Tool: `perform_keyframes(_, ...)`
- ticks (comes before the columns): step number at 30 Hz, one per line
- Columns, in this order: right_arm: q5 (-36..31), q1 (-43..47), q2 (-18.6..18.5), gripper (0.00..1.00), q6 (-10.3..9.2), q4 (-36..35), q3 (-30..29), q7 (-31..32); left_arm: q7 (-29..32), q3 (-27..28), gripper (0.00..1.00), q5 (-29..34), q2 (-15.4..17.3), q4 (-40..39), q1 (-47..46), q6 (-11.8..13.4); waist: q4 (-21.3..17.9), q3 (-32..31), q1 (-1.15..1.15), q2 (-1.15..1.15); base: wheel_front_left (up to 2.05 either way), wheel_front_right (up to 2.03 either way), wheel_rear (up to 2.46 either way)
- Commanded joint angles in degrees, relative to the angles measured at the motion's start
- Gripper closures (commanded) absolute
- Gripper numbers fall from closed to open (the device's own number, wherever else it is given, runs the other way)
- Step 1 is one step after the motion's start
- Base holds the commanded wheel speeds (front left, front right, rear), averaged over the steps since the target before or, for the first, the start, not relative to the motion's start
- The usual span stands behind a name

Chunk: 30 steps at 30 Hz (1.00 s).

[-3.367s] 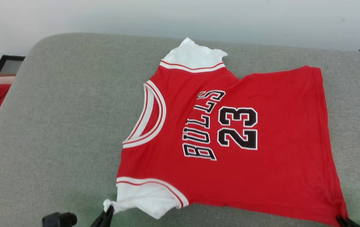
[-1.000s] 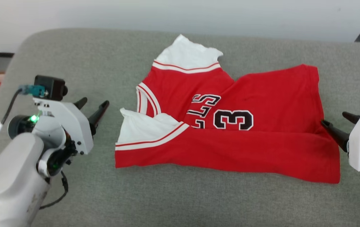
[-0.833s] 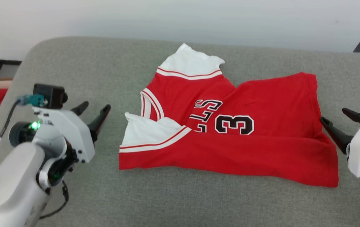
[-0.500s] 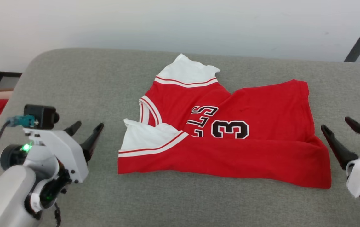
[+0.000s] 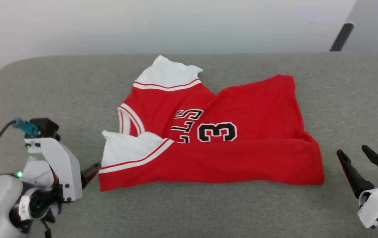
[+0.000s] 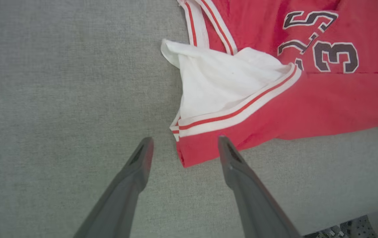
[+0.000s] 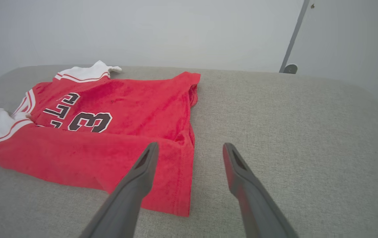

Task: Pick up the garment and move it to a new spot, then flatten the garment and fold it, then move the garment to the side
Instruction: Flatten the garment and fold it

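Shirt (image 5: 208, 145) lies long L-to-R, left claw (image 6: 185, 140) right at its corner & right claw (image 5: 352, 150) near other end, both spread apart, empty.

Surface: grey woven cushion (image 5: 43, 86), weave even, far-left corner rounded. Behind it: plain white wall (image 5: 142, 23).

Head view, upper right: 1 dark slanted bar (image 5: 340, 37) against the wall, with a greyer panel (image 5: 377, 23) to its right.

Right wrist view: the bar ends in a round foot (image 7: 289, 68) at the cushion's back edge.

Left wrist view, lower right corner: speckled floor (image 6: 347, 229) showing past the cushion's edge; detail too small to tell more.
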Motion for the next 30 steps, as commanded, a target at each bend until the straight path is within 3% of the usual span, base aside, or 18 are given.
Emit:
perform_keyframes(1,-0.42,1.01,0.63,0.0,-0.06,-0.66,-0.8,0.23,2.42,-0.51,0.0,-0.82,0.68,0.29,-0.7,0.58,-1.97,1.07,0.0,0.0,0.0,0.0,0.0)
perform_keyframes(10,0.1,1.83,2.07,0.0,-0.06,-2.02,-2.35,0.57,9.14,-2.72,0.0,-2.23,0.41,4.59,-2.13,1.3,-4.25,3.59,0.0,0.0,0.0,0.0,0.0)
perform_keyframes(23,0.06,0.63,2.45,0.0,-0.06,-2.98,-1.96,1.92,8.41,-5.59,0.0,-0.54,-4.04,16.66,-5.37,-2.57,-4.82,5.46,0.0,0.0,0.0,0.0,0.0)
perform_keyframes(24,0.25,0.6,2.5,0.0,-0.06,-2.97,-1.92,2.27,8.2,-5.7,0.12,-0.52,-4.48,17.37,-5.7,-2.76,-4.78,5.56,0.0,0.0,0.0,0.0,0.0)
perform_keyframes(26,0.7,0.54,2.34,0.0,-0.06,-3.22,-1.63,3.42,7.88,-6.03,1.0,-0.27,-5.12,18.76,-6.24,-3.67,-4.69,5.72,0.0,0.0,0.0,0.0,0.0)
perform_keyframes(30,1.56,0.61,2.36,0.0,-0.06,-3.52,-1.44,5.71,8.55,-6.25,1.0,-0.98,-6.03,20.48,-6.78,-4.76,-4.54,5.89,0.0,0.0,0.0,0.0,0.0)
